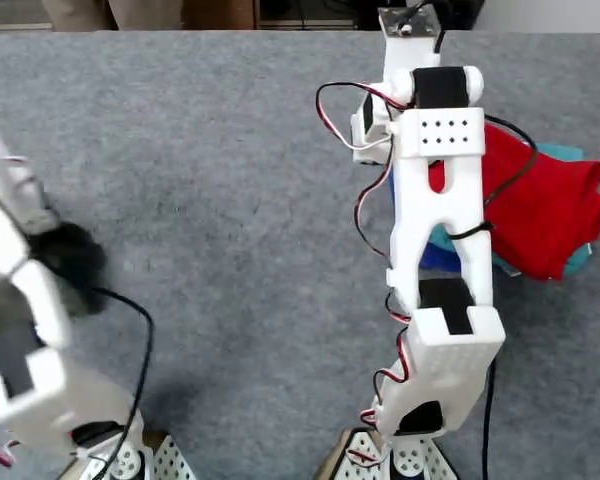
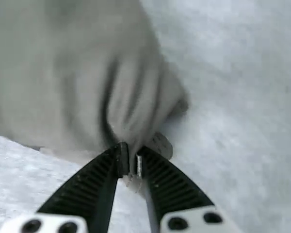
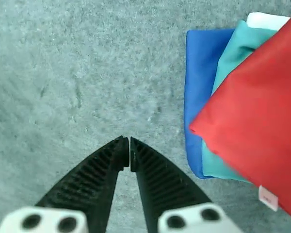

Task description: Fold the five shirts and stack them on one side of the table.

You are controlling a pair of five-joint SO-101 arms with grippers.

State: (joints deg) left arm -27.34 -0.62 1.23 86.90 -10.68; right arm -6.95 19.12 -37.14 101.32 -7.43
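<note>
A stack of folded shirts lies at the table's right side: a red shirt point(image 1: 545, 210) point(image 3: 262, 111) on top, over a teal one point(image 3: 233, 63), a blue one point(image 3: 199, 73) and a white edge point(image 3: 266, 20). My right gripper point(image 3: 130, 148) is shut and empty over bare felt, just beside the blue shirt's edge. The right arm point(image 1: 440, 200) reaches over the stack's inner side. My left gripper point(image 2: 130, 165) is shut on a bunched, blurred shirt point(image 2: 111, 87) that looks grey here. At the table's left edge, a dark bunch point(image 1: 70, 255) hangs by the left arm point(image 1: 25, 330).
Grey felt point(image 1: 220, 180) covers the table across the middle and back. Red and black cables point(image 1: 355, 130) loop off the right arm. The bases of both arms stand at the front edge.
</note>
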